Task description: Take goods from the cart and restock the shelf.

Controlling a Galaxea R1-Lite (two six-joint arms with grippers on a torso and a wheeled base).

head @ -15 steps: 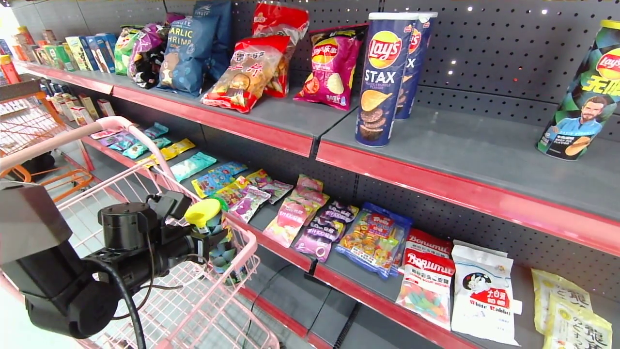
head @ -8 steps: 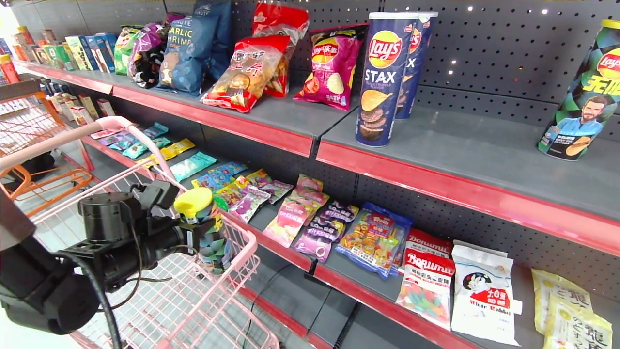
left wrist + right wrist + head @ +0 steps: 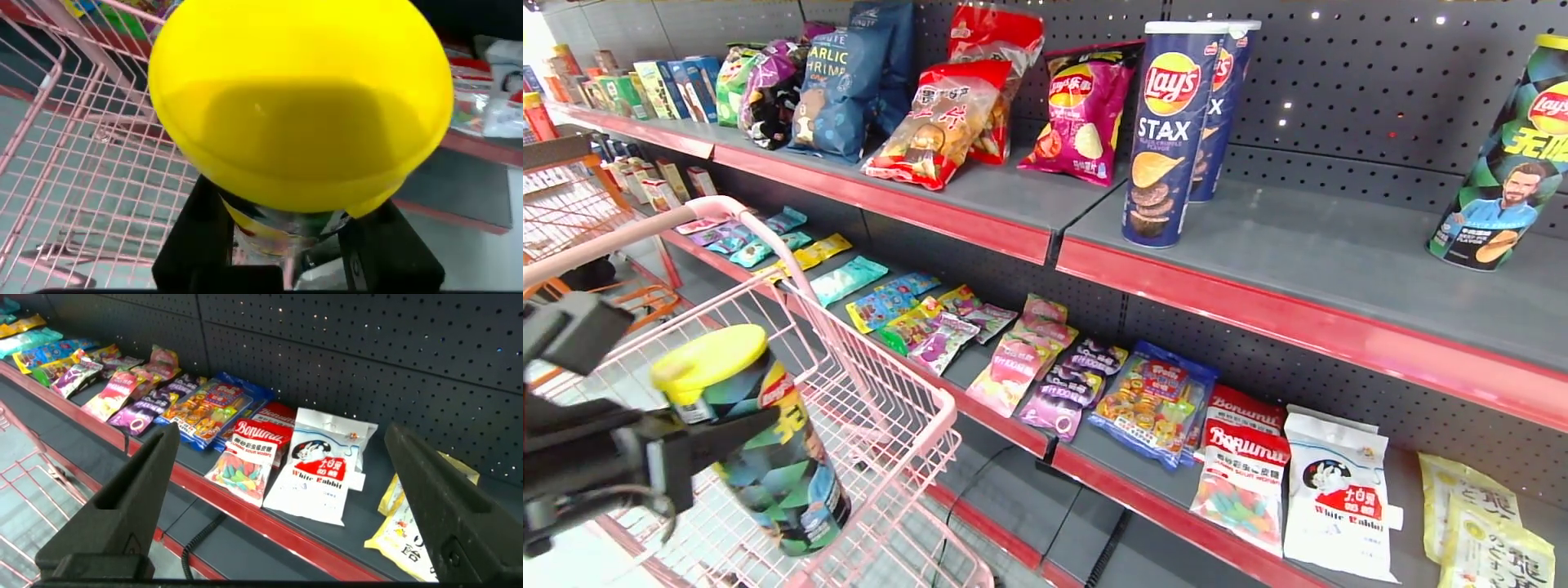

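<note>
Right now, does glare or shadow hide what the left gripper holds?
Head view: bright glints dot the pegboard, none on the chip can in the left gripper; the green can at the right edge leans, probably lens distortion. Left wrist view: a shadow crosses the yellow lid, which covers most of the can. Right wrist view: even light, faint pegboard glints.

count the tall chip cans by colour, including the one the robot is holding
blue cans: 2, both on the upper shelf
green cans: 2, one on that shelf, one held by the left gripper
total: 4
</note>
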